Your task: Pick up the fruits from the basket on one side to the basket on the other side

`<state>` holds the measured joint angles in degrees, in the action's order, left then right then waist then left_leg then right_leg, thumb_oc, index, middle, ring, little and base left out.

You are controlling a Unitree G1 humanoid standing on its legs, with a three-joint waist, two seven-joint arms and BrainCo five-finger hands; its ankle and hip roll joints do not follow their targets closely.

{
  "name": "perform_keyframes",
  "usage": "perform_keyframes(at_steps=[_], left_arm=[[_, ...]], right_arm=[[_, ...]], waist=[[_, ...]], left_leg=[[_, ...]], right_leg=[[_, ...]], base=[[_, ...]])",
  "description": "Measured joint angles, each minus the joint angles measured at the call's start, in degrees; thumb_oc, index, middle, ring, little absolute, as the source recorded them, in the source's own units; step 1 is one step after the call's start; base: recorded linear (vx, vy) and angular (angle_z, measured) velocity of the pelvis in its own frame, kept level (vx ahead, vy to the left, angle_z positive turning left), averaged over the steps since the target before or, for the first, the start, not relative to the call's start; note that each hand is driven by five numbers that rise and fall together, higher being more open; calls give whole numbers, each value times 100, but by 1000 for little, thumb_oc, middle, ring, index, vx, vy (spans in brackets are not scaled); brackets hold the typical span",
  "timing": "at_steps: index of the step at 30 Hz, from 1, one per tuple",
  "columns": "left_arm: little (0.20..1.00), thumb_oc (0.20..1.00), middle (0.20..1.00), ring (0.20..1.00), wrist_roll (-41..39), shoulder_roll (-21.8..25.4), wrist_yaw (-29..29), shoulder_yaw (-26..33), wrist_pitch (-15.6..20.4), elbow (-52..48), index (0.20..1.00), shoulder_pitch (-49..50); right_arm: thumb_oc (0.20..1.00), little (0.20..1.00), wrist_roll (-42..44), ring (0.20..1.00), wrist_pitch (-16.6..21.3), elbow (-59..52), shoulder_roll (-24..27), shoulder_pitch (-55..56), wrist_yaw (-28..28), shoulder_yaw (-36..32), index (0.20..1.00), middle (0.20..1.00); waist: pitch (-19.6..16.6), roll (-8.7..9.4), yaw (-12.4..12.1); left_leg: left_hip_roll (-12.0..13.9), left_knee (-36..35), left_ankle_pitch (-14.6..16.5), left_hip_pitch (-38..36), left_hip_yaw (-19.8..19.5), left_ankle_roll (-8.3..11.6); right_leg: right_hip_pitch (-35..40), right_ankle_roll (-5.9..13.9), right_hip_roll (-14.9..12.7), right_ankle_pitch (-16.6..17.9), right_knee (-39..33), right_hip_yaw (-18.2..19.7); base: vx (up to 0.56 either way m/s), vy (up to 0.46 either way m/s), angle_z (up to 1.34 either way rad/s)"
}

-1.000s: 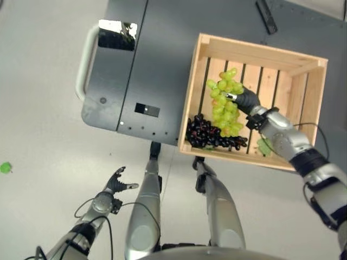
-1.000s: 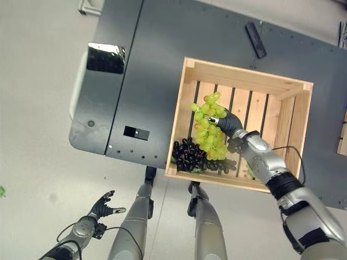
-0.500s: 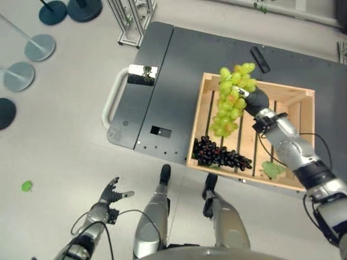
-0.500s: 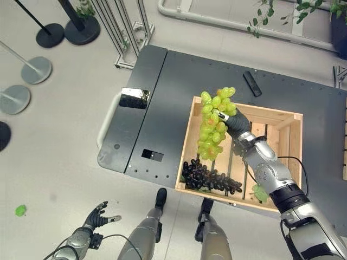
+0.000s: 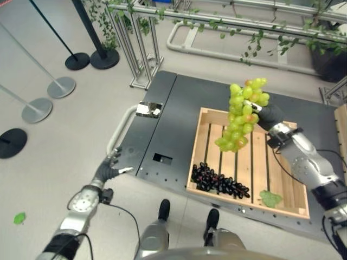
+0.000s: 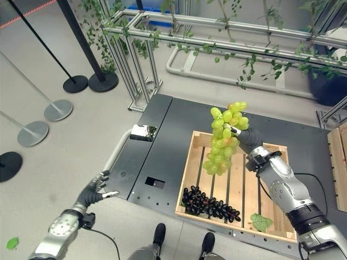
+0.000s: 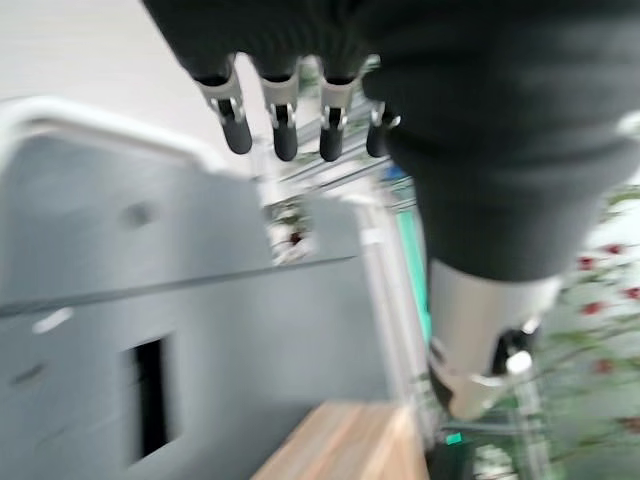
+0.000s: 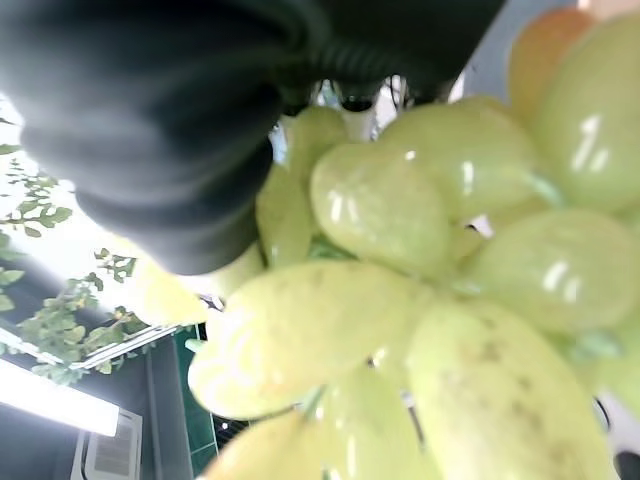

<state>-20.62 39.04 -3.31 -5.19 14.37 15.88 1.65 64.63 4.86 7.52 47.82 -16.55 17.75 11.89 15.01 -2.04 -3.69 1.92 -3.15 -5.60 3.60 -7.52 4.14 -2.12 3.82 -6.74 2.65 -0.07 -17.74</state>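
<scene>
A bunch of green grapes (image 5: 241, 114) hangs in the air above the wooden crate (image 5: 199, 148), held near its top by my right hand (image 5: 269, 114), whose fingers are curled round it. The same green grapes (image 8: 420, 300) press close against that hand in the right wrist view. A bunch of dark grapes (image 5: 218, 182) lies along the crate's near wall, and a green leaf (image 5: 269, 198) lies in its near right corner. My left hand (image 5: 108, 168) hovers low at the left, off the dark platform's near left corner, fingers (image 7: 285, 125) straight and holding nothing.
The crate rests on a dark grey wheeled platform (image 5: 168, 116) with a pale handle (image 5: 118, 131) on its left side. Stanchion bases (image 5: 61, 86) stand on the floor to the left. A metal frame with vines (image 5: 217, 21) runs behind the platform.
The camera has tilted up, showing more of the room. My right hand has lifted the green grapes higher above the crate. My left hand has risen toward the platform's near left corner.
</scene>
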Motion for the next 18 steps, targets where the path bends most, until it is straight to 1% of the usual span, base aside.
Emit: perform_keyframes(at_steps=[2, 3, 5, 6, 8, 9, 10, 11, 13, 14, 16, 17, 18], left_arm=[[1000, 1000, 1000, 1000, -216, 344, -135, 72, -10, -333, 1000, 4], [1000, 1000, 1000, 1000, -405, 638, -263, 186, -7, -610, 1000, 25], [1000, 1000, 1000, 1000, -731, 1128, -463, 210, 19, -1062, 1000, 25], [1000, 1000, 1000, 1000, -794, 1160, -526, 220, 26, -1095, 1000, -16], [1000, 1000, 1000, 1000, -1023, 1509, -728, 118, -57, -1360, 1000, -118], [1000, 1000, 1000, 1000, -1121, 1694, -862, 74, -48, -1531, 1000, -209], [1000, 1000, 1000, 1000, -1214, 1807, -910, -10, -59, -1591, 1000, -297], [1000, 1000, 1000, 1000, -1279, 1969, -1006, -187, -65, -1677, 1000, -459], [1000, 1000, 1000, 1000, -1523, 2088, -1119, -666, -107, -1782, 1000, -862], [1000, 1000, 1000, 1000, -1560, 2114, -1172, -757, -130, -1844, 1000, -919], [1000, 1000, 1000, 1000, -1880, 2322, -1339, -1286, -223, -1989, 1000, -1208], [1000, 1000, 1000, 1000, -1933, 2405, -1419, -1449, -259, -2031, 1000, -1315], [1000, 1000, 1000, 1000, -2195, 2543, -1539, -1897, -362, -2060, 1000, -1650]], right_arm=[[200, 200, 0, 200, -34, -42, 151, 133, 36, -20, 200, 200], [200, 200, -2, 200, -74, -54, 257, 219, 55, -26, 200, 200], [200, 200, -5, 200, -106, -85, 330, 370, 69, -56, 200, 200], [200, 200, -9, 200, -133, -96, 331, 381, 81, -56, 200, 200], [200, 200, -43, 200, -171, -130, 347, 415, 122, -56, 200, 200], [200, 200, -80, 200, -194, -229, 380, 444, 134, -55, 200, 200], [200, 200, -96, 200, -195, -276, 383, 448, 147, -53, 200, 200], [200, 200, -98, 200, -196, -336, 398, 441, 181, -37, 200, 200], [200, 200, -98, 200, -199, -536, 505, 437, 199, 1, 200, 200], [200, 200, -98, 200, -195, -566, 504, 424, 215, 5, 200, 200], [200, 200, -98, 200, -195, -585, 523, 410, 227, 26, 200, 200], [200, 200, -98, 200, -194, -587, 529, 382, 229, 58, 200, 200], [200, 200, -97, 200, -187, -586, 585, 270, 220, 236, 200, 200]], waist=[[-33, 3, -6], [-73, 6, -2], [-147, 6, -9], [-181, -14, -2], [-196, -7, 49], [-203, -4, 11], [-214, -6, 41], [-267, 0, 58], [-289, -4, 73], [-295, 4, 101], [-309, 25, 130], [-310, 28, 132], [-311, 27, 179]], left_leg=[[13, -14, -1, -45, 5, 1], [20, -33, 3, -89, 11, 5], [22, -42, 7, -108, 14, 9], [17, -48, 7, -110, 17, 9], [26, -60, 7, -143, 18, 9], [31, -67, 9, -173, 16, 13], [35, -78, 9, -204, 26, 13], [36, -81, 12, -201, 29, 17], [30, -82, 11, -216, 33, 16], [30, -82, 11, -220, 34, 16], [31, -84, 11, -226, 48, 16], [32, -84, 12, -228, 49, 17], [35, -86, 12, -250, 75, 17]], right_leg=[[47, -2, 13, 2, -25, 0], [76, -3, 20, -1, -36, 3], [113, -2, 28, 0, -68, 1], [114, -2, 33, 0, -75, 0], [158, -5, 41, 5, -107, 0], [197, -4, 49, 4, -117, -7], [220, -5, 53, 5, -134, -1], [225, -5, 58, 6, -146, -3], [247, -5, 57, 10, -154, -5], [249, -7, 56, 11, -157, -4], [253, -10, 61, 14, -164, 4], [253, -10, 60, 14, -164, 5], [259, -12, 61, 18, -164, 25]], base=[[52, -8, -1], [61, -5, 0], [51, -5, 0], [45, -8, 0], [42, -6, 1], [34, -5, 0], [33, -3, 0], [0, 0, 0], [0, 0, 0], [0, 0, 0], [0, 0, 0], [10, 8, -5], [5, 6, -5]])
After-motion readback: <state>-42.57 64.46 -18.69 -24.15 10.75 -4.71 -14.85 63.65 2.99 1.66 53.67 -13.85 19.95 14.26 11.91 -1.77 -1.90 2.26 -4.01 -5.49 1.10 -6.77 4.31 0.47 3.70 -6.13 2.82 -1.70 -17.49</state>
